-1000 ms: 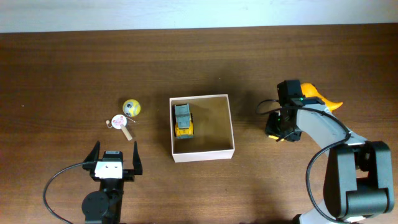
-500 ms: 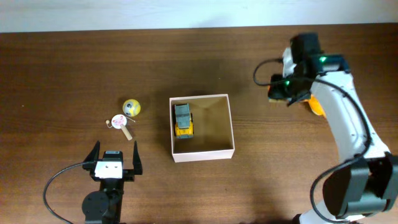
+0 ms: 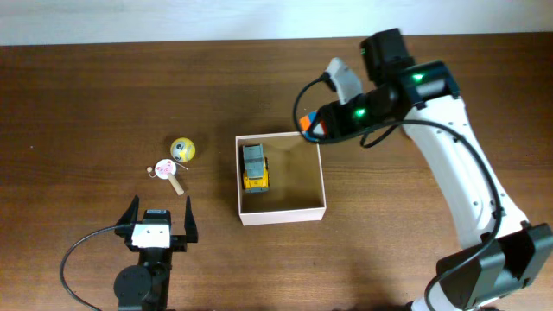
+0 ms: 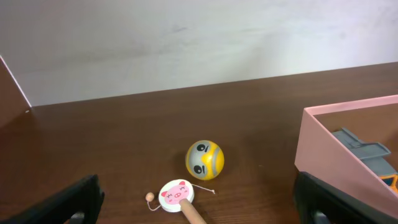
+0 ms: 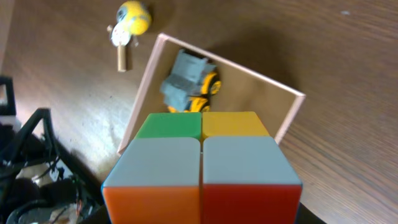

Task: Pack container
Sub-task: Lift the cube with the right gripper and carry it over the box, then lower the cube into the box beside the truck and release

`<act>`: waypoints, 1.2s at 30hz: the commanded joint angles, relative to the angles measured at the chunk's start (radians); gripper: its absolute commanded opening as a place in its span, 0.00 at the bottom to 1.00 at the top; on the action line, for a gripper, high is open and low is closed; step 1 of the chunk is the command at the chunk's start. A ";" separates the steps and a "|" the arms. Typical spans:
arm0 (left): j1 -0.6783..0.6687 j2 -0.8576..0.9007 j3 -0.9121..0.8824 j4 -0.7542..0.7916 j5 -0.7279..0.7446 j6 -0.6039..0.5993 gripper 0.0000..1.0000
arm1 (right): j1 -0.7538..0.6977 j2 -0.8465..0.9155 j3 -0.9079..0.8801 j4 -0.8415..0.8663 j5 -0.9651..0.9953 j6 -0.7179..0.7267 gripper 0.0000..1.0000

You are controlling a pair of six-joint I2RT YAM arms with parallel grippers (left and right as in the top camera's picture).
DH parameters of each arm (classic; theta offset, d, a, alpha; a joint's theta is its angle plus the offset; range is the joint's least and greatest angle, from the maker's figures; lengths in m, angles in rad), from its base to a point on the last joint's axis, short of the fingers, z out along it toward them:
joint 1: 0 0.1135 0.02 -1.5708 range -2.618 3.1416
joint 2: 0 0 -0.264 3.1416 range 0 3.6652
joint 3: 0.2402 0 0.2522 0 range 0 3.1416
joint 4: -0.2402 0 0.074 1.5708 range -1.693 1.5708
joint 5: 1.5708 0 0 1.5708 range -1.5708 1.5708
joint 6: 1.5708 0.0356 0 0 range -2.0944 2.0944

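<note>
Overhead view, left to right. Left tool (image 3: pixel 160 216), fingers spread wide and empty, sits near the front edge of the desk (image 3: pixel 78 95). Beyond it, a yellow ball (image 3: pixel 182 149) lies just beside a pig-faced paddle toy (image 3: pixel 166 170). The container (image 3: pixel 282 212) stands mid-desk, a toy truck (image 3: pixel 255 166) along its left wall. Right tool (image 3: pixel 321 122) grips a colour cube (image 3: pixel 309 124) over the container's far right corner.
</note>
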State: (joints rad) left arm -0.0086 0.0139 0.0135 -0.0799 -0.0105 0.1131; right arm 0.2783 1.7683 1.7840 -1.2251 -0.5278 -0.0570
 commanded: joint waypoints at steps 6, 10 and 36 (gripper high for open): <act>-0.004 -0.007 -0.004 -0.003 0.012 0.016 0.99 | 0.113 0.037 0.003 0.043 0.027 0.014 0.49; -0.004 -0.007 -0.004 -0.003 0.012 0.016 0.99 | 0.163 0.087 -0.008 0.070 0.032 0.032 0.49; -0.004 -0.007 -0.004 -0.003 0.012 0.016 0.99 | 0.270 0.301 -0.013 0.125 0.436 0.286 0.49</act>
State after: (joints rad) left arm -0.0086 0.0139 0.0135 -0.0803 -0.0101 0.1131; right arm 0.5163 2.0602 1.7802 -1.1019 -0.2001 0.1646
